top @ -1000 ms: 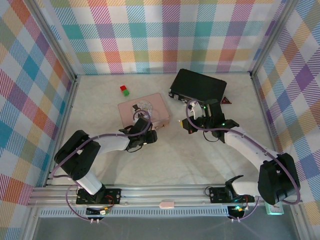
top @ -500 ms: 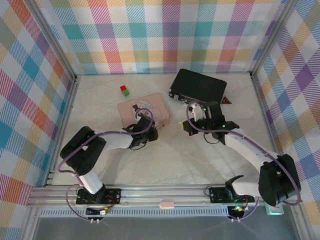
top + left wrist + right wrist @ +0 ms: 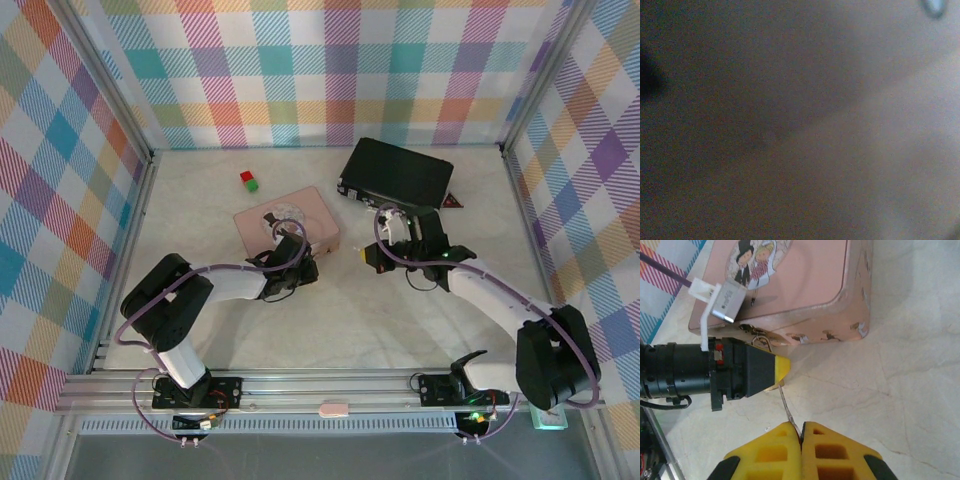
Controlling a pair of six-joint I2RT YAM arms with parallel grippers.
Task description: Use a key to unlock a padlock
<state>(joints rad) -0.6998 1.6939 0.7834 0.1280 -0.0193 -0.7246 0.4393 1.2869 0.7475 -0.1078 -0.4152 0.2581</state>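
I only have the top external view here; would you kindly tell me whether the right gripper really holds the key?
Observer: Yes; the right wrist view shows the right gripper shut on the key, a thin silver blade protruding from its yellow fingertips.
Operator: Where does the blade point?
Observer: At the left gripper, whose yellow tip sits close beside the pink box.
Operator: What lies beside that tip?
Observer: A thin metal loop at the box's edge, likely the shackle of the padlock; I cannot make out its body.
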